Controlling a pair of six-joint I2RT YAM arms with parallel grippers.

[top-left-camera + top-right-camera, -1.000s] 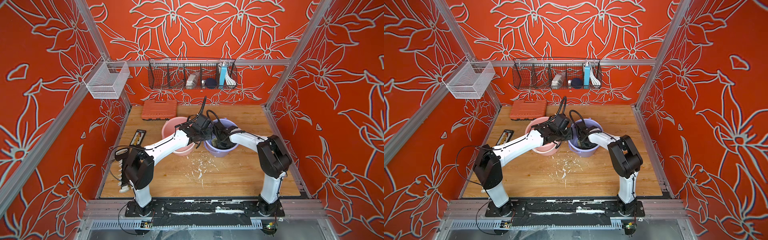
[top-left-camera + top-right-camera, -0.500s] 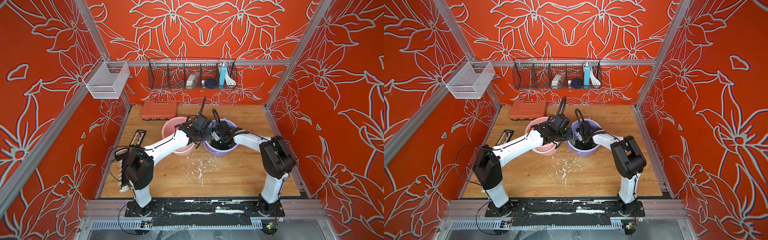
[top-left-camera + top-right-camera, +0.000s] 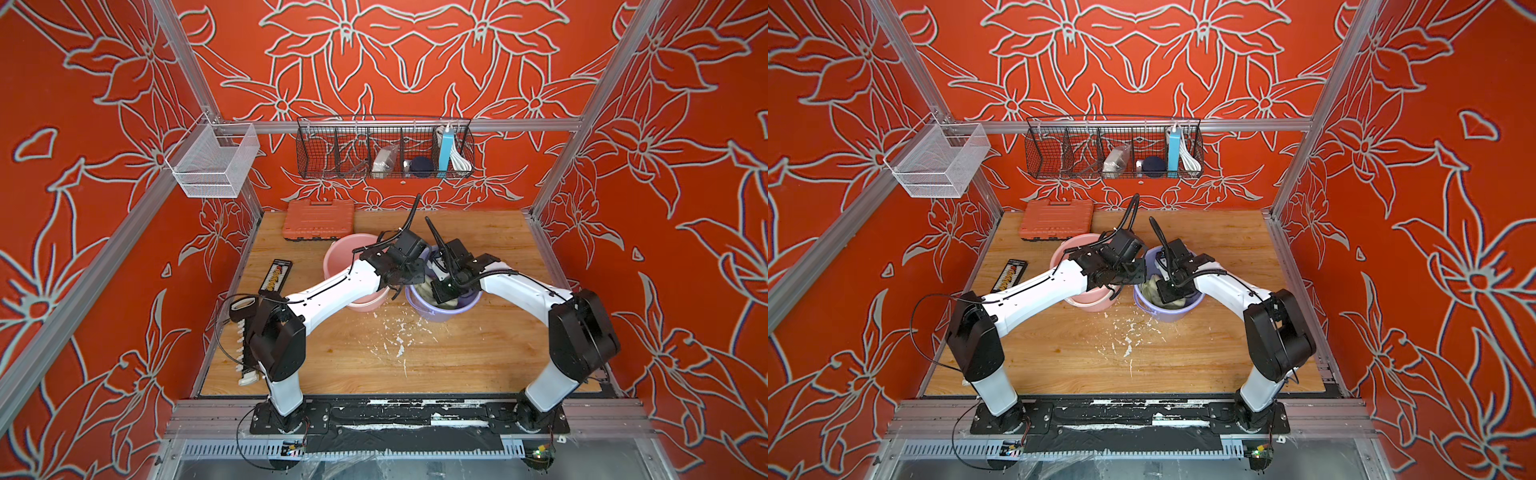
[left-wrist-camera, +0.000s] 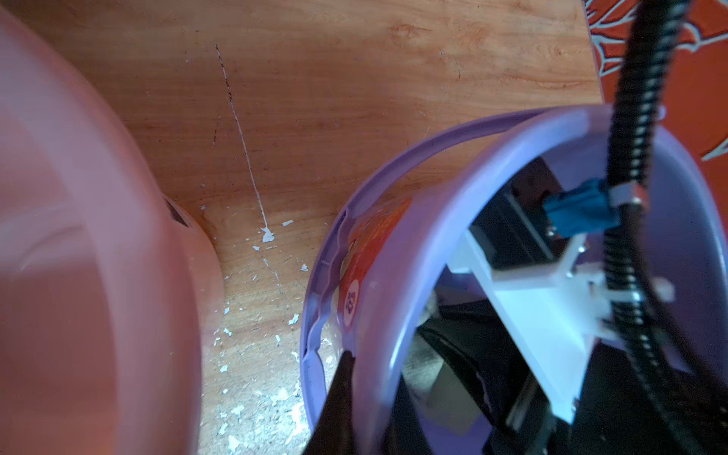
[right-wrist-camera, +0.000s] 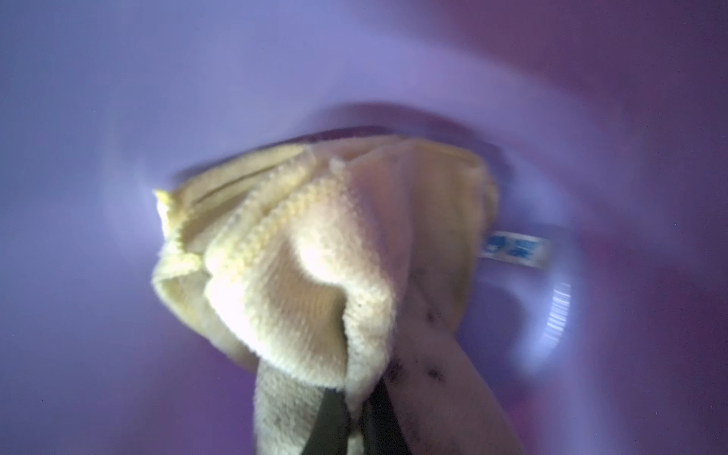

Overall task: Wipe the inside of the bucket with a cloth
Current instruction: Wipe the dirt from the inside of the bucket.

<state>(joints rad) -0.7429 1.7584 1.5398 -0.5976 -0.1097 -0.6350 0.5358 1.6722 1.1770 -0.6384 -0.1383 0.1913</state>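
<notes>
While the right gripper (image 5: 356, 423) pinches 1 yellowish cloth (image 5: 299, 268) inside the purple bucket (image 3: 440, 311), the left gripper (image 4: 364, 382) clamps its rim; 1 pink bucket (image 3: 347, 253) stands just beside.

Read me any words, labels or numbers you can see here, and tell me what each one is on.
Nothing reads clearly.
The sticker outside the purple bucket: marks in a white circle, too blurred.
The blue and white label inside the purple bucket, beside the cloth: too blurred.
The black strip on the table: print too small.
</notes>
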